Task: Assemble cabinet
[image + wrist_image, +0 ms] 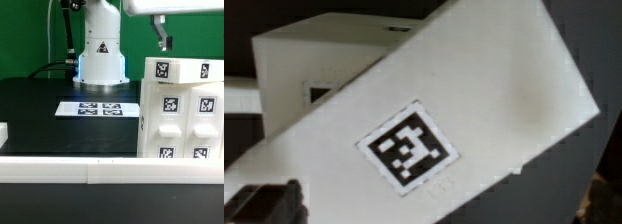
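The cabinet [180, 110] is a large white block with several black-and-white tags, standing at the exterior view's right on the black table. My gripper [160, 40] hangs just above its top far corner, and one grey finger with a dark pad shows there. In the wrist view the cabinet's white top [420, 90] with one tag [409, 150] fills the picture. My gripper [434, 205] has its fingertips [260, 203] far apart at the two sides, open, with nothing held between them.
The marker board [99, 108] lies flat in the middle of the table. The robot's white base [102, 55] stands behind it. A white rail [100, 170] runs along the front. A small white block [3, 132] shows at the exterior view's left edge.
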Controlling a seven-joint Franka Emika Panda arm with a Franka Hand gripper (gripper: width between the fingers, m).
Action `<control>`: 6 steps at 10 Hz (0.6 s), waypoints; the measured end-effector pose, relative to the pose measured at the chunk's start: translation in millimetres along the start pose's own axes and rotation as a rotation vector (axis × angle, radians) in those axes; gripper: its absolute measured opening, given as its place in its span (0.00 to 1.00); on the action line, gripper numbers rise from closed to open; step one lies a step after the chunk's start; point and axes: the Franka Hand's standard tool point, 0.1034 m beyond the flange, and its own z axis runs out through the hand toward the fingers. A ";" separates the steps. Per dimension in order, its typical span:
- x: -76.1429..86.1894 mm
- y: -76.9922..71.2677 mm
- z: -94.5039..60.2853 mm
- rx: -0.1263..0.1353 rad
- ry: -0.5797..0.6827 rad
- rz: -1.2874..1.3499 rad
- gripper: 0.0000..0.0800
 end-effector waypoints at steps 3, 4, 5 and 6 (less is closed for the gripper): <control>0.6 -2.0 0.0 -0.034 -0.013 -0.306 1.00; 0.1 -2.1 1.2 -0.033 -0.017 -0.366 1.00; -0.7 -0.5 2.4 -0.038 -0.028 -0.477 1.00; -1.0 0.8 2.6 -0.040 -0.030 -0.550 1.00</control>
